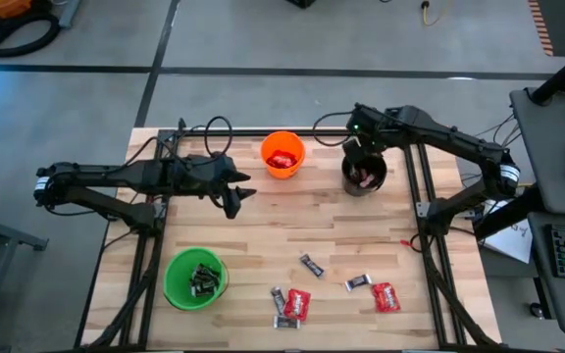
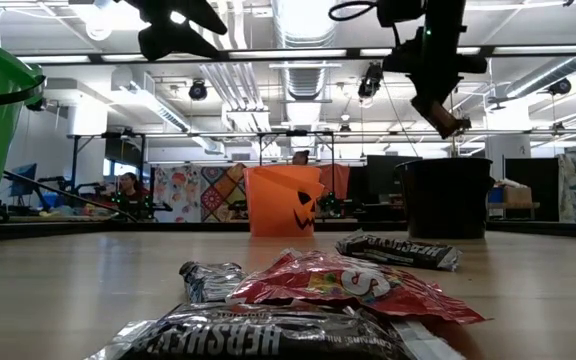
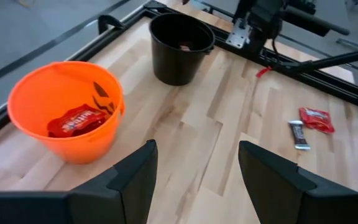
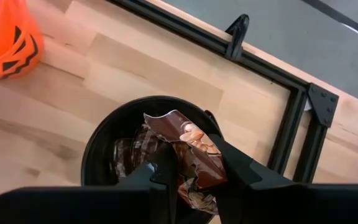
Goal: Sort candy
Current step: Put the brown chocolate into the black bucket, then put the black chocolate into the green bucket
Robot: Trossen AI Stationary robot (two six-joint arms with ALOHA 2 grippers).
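- the right end effector (image 4: 191, 171) hangs directly above the black cup (image 1: 364, 176) at the far right of the table (image 1: 292, 226), clenched on a reddish-brown candy bar (image 4: 188, 146) whose wrapper sticks up past the fingers; more brown pieces lie inside that cup.
- the left end effector (image 3: 194, 165) hovers over the table's left-centre, near the orange cup (image 1: 282, 155), fingers spread wide with nothing between them.
- the orange cup holds a red packet (image 3: 76, 120).
- the green cup (image 1: 195, 278) at the near left holds dark mini bars.
- loose candy (image 1: 297, 304) lies on the near half of the table: red packets and dark mini bars, some touching, others apart.
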